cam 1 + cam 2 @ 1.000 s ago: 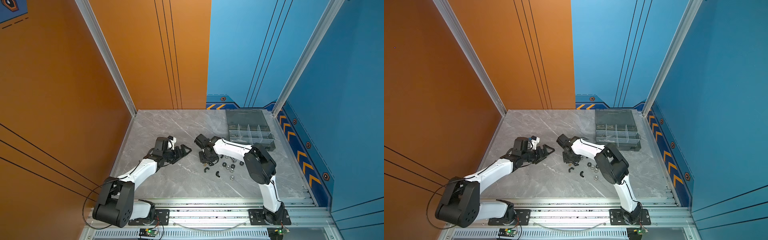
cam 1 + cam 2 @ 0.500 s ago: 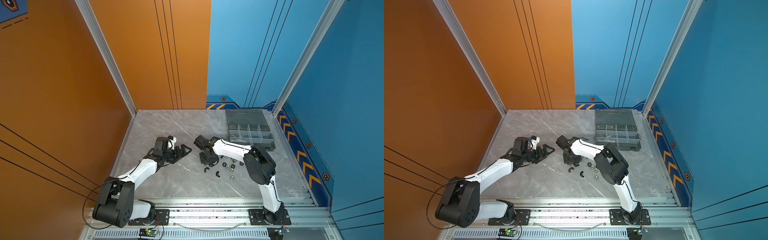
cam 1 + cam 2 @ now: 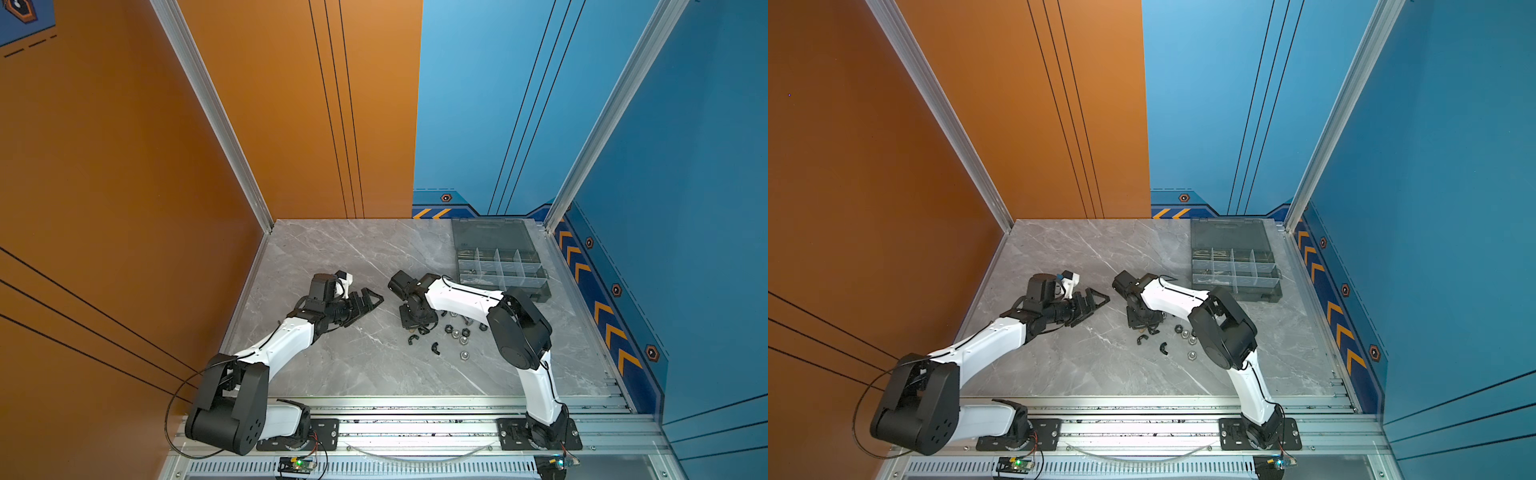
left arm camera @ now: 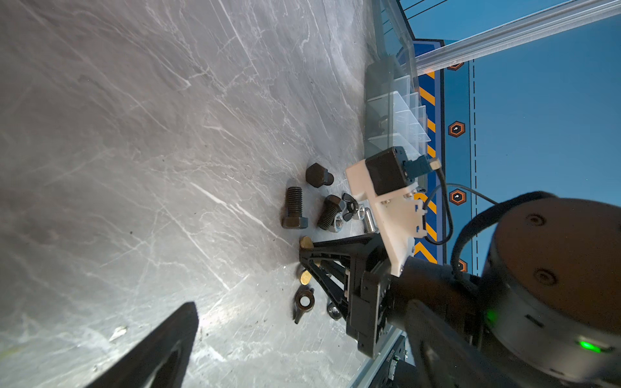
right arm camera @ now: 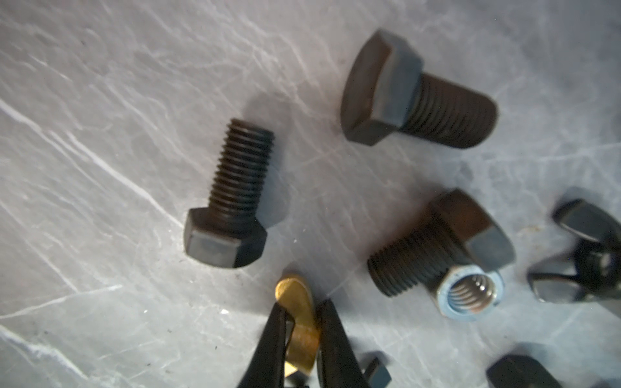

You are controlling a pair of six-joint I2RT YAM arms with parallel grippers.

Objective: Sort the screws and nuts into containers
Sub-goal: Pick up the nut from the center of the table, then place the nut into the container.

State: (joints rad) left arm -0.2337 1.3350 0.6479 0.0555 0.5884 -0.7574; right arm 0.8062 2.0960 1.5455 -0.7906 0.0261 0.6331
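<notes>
One brass wing nut [image 5: 293, 291] in right hand [image 5: 303, 310], wrist views only

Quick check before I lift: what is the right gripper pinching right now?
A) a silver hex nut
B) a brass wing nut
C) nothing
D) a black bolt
B: in the right wrist view the right gripper has a finger pressed on each side of the brass wing nut, while the silver hex nut and the nearest black bolt lie apart from it on the table.

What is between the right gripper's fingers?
A brass wing nut, gripped on both sides by the right gripper; the right wrist view shows it.
</notes>
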